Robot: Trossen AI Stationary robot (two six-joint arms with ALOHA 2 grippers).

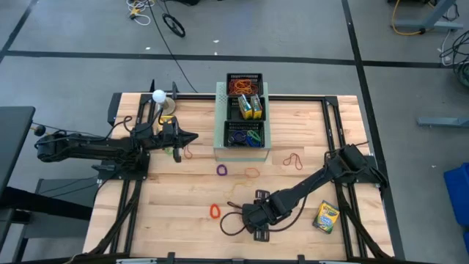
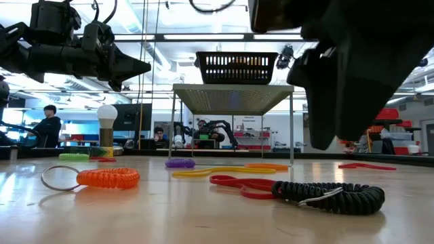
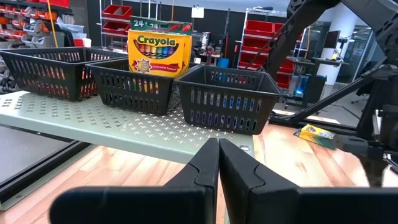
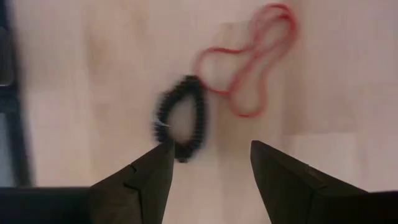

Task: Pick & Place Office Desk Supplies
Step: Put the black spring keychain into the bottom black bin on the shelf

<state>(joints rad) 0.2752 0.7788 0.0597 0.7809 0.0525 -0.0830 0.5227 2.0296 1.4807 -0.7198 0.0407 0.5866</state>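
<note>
A wooden table [image 1: 183,213] stands in a workshop with shelving and red bins behind it. At its far edge a pale-green perforated stand [image 1: 220,150] carries 3 black mesh trays [image 1: 245,110] in a row, the middle one holding two crayon boxes [image 3: 159,48], so sorted items collect there. The right gripper [image 4: 208,163] hovers low over the near part of the table with its fingers spread wide, pointed down at a black coiled loop [image 4: 180,119] that touches a red rubber band [image 4: 249,62]; it looks lined up to pick up the coil. An orange coil [image 2: 107,177], a purple band [image 1: 222,169] and another crayon box [image 1: 326,218] lie loose on the wood. The left gripper [image 3: 219,155], fingers pressed together and empty, waits just beside the stand.
</note>
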